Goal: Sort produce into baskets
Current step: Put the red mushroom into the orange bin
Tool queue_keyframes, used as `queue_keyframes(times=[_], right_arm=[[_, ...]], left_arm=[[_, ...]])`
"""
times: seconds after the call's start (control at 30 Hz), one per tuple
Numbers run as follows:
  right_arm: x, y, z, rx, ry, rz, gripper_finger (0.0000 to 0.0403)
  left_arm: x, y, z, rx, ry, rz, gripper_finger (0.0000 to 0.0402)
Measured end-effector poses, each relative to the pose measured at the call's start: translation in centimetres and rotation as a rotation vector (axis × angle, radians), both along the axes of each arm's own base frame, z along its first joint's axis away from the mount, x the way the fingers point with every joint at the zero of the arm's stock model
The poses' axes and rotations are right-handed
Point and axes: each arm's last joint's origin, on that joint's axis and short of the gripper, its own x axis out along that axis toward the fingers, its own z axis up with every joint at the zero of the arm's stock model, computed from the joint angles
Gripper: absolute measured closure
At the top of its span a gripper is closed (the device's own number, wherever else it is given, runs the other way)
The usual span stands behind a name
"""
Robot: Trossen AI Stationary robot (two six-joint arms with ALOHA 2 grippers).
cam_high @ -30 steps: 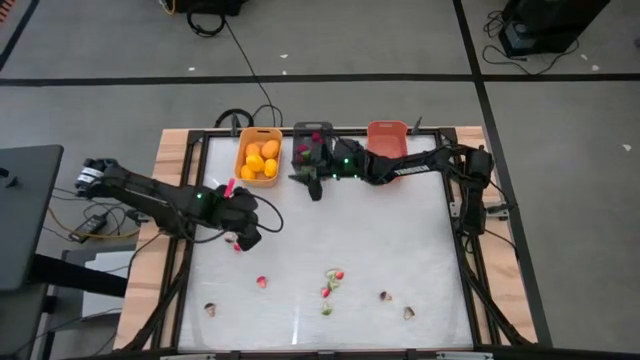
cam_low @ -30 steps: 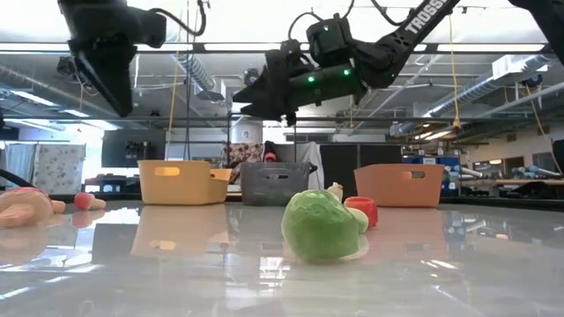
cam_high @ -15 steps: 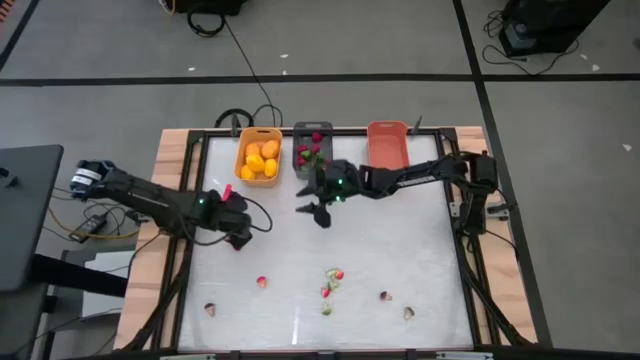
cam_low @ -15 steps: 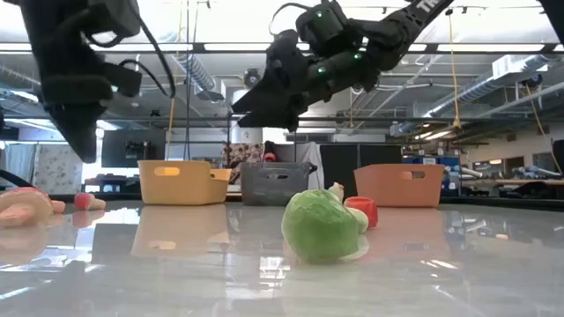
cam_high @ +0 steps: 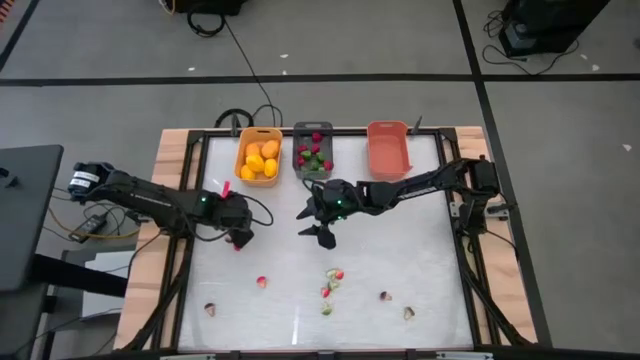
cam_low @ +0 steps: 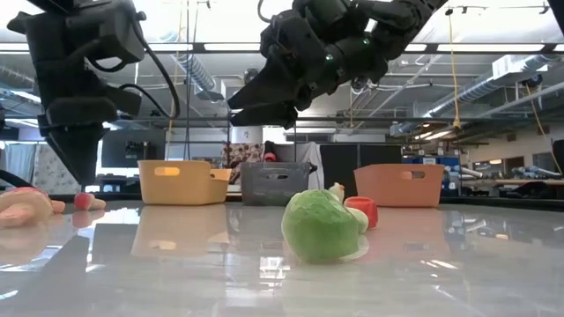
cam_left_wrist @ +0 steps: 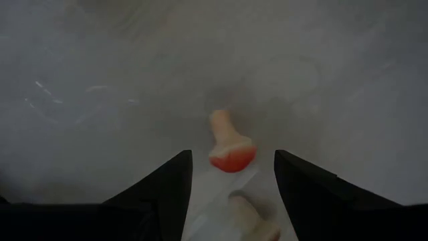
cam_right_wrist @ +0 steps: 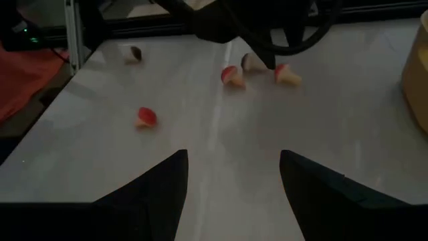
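Baskets [cam_high: 313, 148]: three in a row; two tools, left [cam_high: 240, 239] and right [cam_high: 318, 222], both wide, empty.

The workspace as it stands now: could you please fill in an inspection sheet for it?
Surface: white table, glossy.
Job's things: yellow basket holds orange fruits; grey basket holds red and green pieces; coral basket looks empty; loose produce along the near side.
Clutter: nothing seen.
Grippers: left gripper open above a red-capped piece; right gripper open, mid-table.
Cables: black cable on the floor.
Surroundings: grey floor, workshop beyond.
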Motion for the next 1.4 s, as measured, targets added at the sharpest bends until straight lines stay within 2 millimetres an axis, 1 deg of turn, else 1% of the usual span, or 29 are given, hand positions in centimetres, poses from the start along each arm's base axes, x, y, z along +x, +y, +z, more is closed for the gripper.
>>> queue_keyframes(times=[0.47,0.63,0.8,1.03,1.13,1.23,1.3,1.4], right_arm=[[-0.1,0.3,-0.2,-0.003,0.022,0.011,0.0155],[-0.1,0.4,-0.2,0.01,0.025,0.009,0.0161],[-0.2,0.4,-0.3,0.012,0.041,0.009,0.0172],[-0.3,1.2,-0.5,0.01,0.065,0.024,0.0185],[-0.3,1.6,-0.6,-0.01,0.066,0.004,0.0189],[-0.3,1.7,-0.7,-0.04,0.076,-0.046,0.0196],[-0.4,1.6,-0.9,-0.019,0.105,-0.061,0.0198],[-1.1,1.6,-1.9,0.018,0.15,-0.079,0.0199]], left_arm=[[0.4,0.1,-0.1,0.003,-0.02,-0.012,0.0187],[1.0,0.1,-0.6,0.005,-0.014,-0.003,0.0207],[1.2,0.0,-1.5,0.002,0.046,0.024,0.0225],[1.6,0.0,-2.3,-0.012,0.088,0.04,0.0238],[1.8,-0.1,-2.4,-0.017,0.071,0.039,0.0249],[2.2,-0.1,-2.4,-0.018,0.037,0.021,0.0271],[2.6,-0.2,-2.3,-0.022,-0.006,0.014,0.0287],[3.5,-0.3,-2.1,-0.015,-0.081,-0.049,0.0304]])
